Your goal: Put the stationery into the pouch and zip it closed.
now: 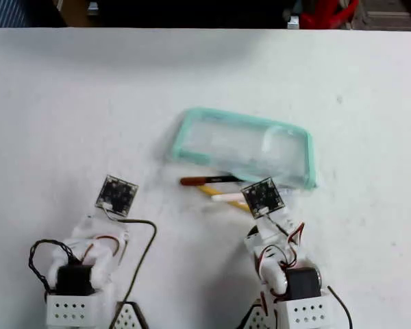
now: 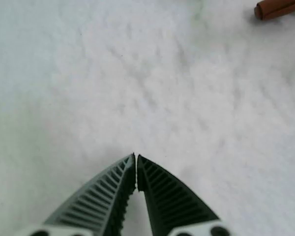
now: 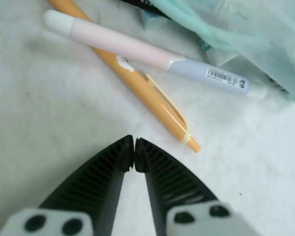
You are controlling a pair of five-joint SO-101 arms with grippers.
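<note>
A clear pouch with a teal rim [image 1: 243, 146] lies flat near the table's middle. Just in front of it lie a brown pen [image 1: 209, 180], an orange pen [image 1: 209, 190] and a pink-and-lilac pen [image 1: 227, 198]. In the right wrist view the pink-and-lilac pen [image 3: 137, 51] crosses over the orange pen [image 3: 152, 98], with the pouch's [image 3: 236, 29] teal edge beyond them. My right gripper [image 3: 133, 153] is shut and empty, its tips a short way from the orange pen's tip. My left gripper [image 2: 136, 164] is shut over bare table, with the brown pen's end [image 2: 278, 7] far off.
The white table [image 1: 89, 103] stretches wide to the left and behind the pouch. Dark and red objects [image 1: 325, 12] sit beyond the far edge. Both arm bases [image 1: 75, 288] stand at the near edge.
</note>
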